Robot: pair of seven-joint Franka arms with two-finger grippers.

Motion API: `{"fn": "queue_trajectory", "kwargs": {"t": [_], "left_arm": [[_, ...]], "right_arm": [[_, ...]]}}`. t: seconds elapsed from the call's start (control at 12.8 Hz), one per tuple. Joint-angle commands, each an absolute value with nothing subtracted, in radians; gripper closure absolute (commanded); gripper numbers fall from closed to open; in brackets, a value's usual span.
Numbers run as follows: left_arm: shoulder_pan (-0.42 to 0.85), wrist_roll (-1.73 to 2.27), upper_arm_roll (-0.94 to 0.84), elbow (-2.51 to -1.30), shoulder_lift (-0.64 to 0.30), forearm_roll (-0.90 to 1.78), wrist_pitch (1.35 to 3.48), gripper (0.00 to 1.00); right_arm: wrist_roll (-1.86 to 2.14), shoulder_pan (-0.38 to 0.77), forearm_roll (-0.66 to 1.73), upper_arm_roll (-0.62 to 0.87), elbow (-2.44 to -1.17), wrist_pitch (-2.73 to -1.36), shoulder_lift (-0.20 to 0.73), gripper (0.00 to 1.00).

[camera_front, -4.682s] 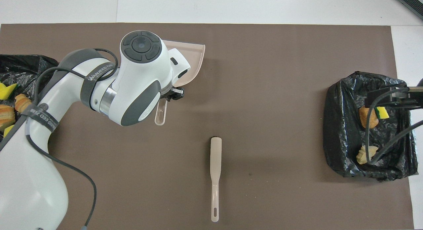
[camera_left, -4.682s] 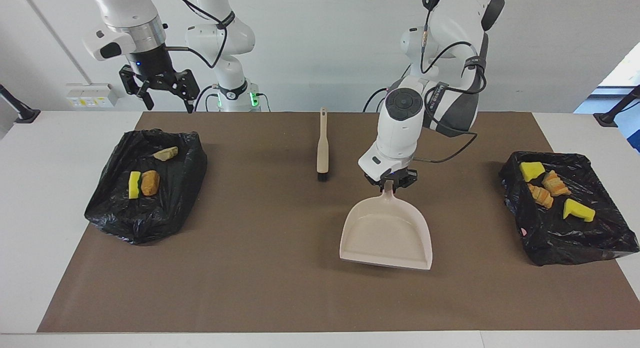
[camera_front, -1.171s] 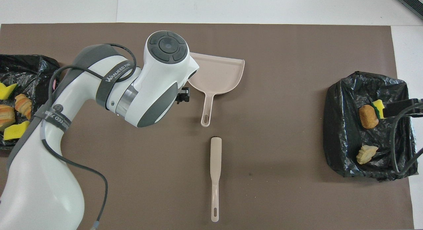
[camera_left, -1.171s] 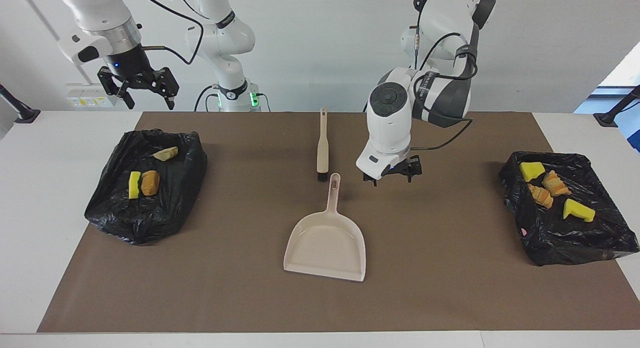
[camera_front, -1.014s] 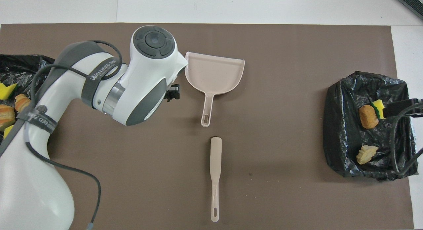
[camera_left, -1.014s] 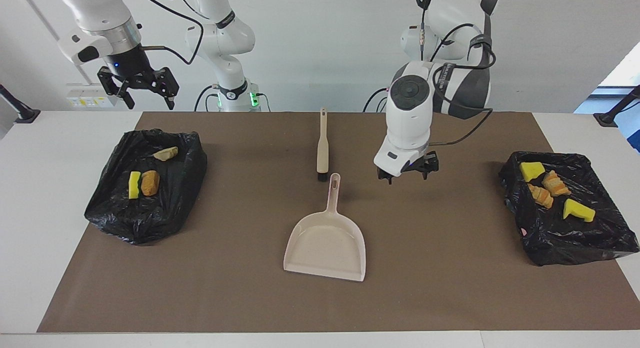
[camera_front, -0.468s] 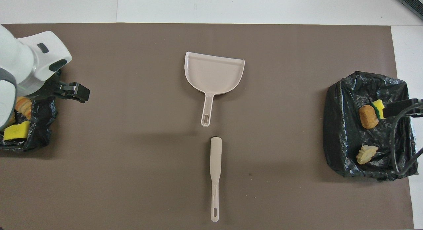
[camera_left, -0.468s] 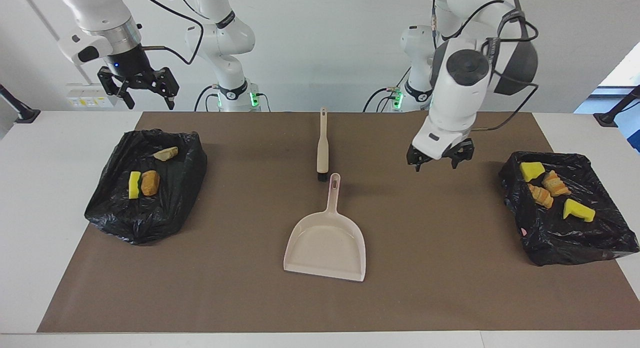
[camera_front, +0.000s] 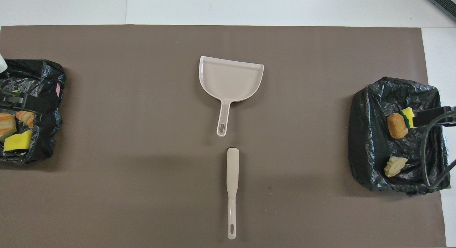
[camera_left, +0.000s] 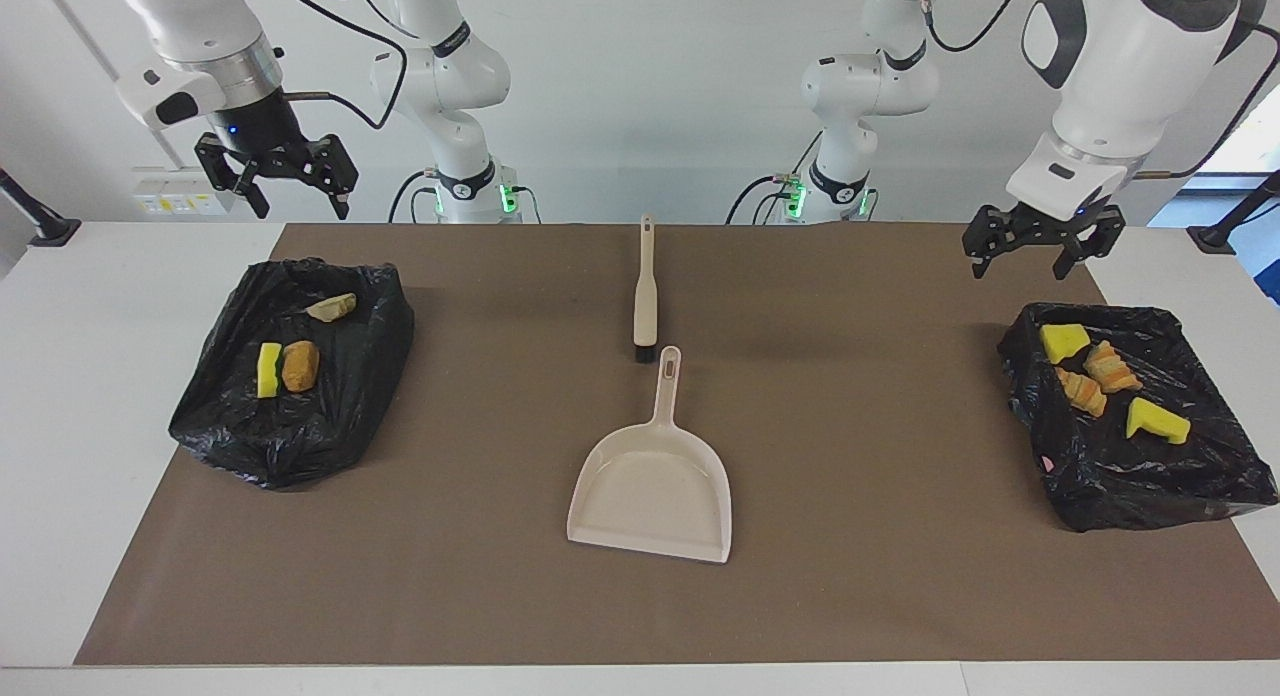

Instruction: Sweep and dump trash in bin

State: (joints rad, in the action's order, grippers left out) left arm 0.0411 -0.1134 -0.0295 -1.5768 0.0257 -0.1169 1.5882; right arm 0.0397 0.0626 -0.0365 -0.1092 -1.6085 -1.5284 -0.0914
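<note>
Facing view: the beige dustpan (camera_left: 651,494) is seen lying flat on the brown mat (camera_left: 860,576) at the middle of the table (camera_left: 100,306), handle toward the robots. The beige brush (camera_left: 645,294) is seen lying nearer to the robots, its black bristle end just beside the tip of the dustpan handle, apart from it. A black bag-lined bin (camera_left: 290,416) is noted at the right arm's end of the table; three pieces of the trash (camera_left: 287,364) lie in it. A second black bag-lined bin (camera_left: 1150,466) is noted at the left arm's end, with four pieces of trash (camera_left: 1100,376) in it. The left hand (camera_left: 1030,261) is raised in the air over the mat's edge beside that second bin, fingers spread wide, nothing held. The right hand (camera_left: 290,206) is raised over the table at its own end, fingers likewise spread wide and empty. Overhead view: the dustpan (camera_front: 231,80) and brush (camera_front: 232,180) are seen in line at the mat's middle, the dustpan farther from the robots. Trash (camera_front: 397,126) is seen in the bin (camera_front: 370,148) at the right arm's end, partly covered by the dark tip of the right hand (camera_front: 433,116). Trash (camera_front: 16,141) also shows in the other bin (camera_front: 46,134), where a dark tip of the left hand (camera_front: 21,102) is in frame; the fingers' state cannot be told from this view.
</note>
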Motion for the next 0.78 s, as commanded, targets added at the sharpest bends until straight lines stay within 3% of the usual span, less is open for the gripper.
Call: {"fn": "queue_trajectory", "kwargs": {"t": [0.0, 0.7], "left_arm": [[0.035, -0.126, -0.032, -1.595, 0.064, -0.068, 1.559, 0.0], [0.035, -0.115, -0.023, -1.591, 0.081, -0.028, 1.536, 0.0]], "right_arm": [[0.048, 0.066, -0.018, -0.115, -1.631, -1.529, -0.112, 0.0], [0.048, 0.066, -0.018, -0.115, -1.631, -1.529, -0.112, 0.0]]}}
